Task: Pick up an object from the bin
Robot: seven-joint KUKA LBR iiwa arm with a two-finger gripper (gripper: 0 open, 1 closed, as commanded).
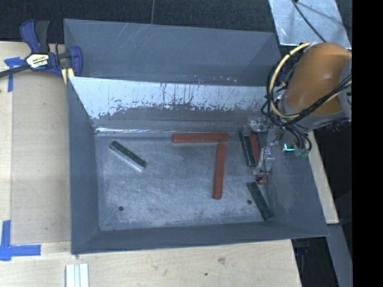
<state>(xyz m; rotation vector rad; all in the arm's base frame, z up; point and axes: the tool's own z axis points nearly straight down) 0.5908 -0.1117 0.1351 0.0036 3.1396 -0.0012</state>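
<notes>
Grey metal bin (84, 160). Centre: two red-brown rectangular bars (219, 171), forming an L. Left: green flat bar (127, 155). Lower right: dark green bar (260, 200). Right wall: dark green strip (247, 149), just beside pincer (262, 171); its state cannot be told.

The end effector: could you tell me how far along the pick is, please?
Done: the end effector sits low at the right side of the bin, next to a dark bar. In hand: I cannot see anything held. Left: grasp one thing and lift it out.
</notes>
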